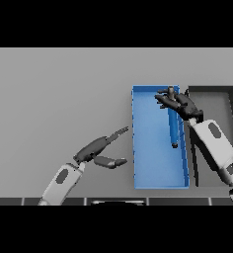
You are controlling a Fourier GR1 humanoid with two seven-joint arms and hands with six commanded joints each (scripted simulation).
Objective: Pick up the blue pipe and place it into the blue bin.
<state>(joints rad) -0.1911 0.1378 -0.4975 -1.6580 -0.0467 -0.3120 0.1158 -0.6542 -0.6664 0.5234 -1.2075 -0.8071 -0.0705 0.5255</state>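
The blue bin [153, 173] lies right of the table's centre, long side running away from me. Inside it, along the right wall, the blue pipe [173, 126] hangs or stands tilted, its dark lower tip near the bin floor and its grey upper end at the far rim. My right hand [180, 105] is over the bin's far right corner with its fingers curled round the pipe's upper part. My left hand [96, 148] rests over the table left of the bin, fingers straight and thumb spread, holding nothing.
A dark grey bin [214, 106] stands directly right of the blue bin, partly covered by my right forearm. The grey table [59, 99] stretches wide to the left and far side.
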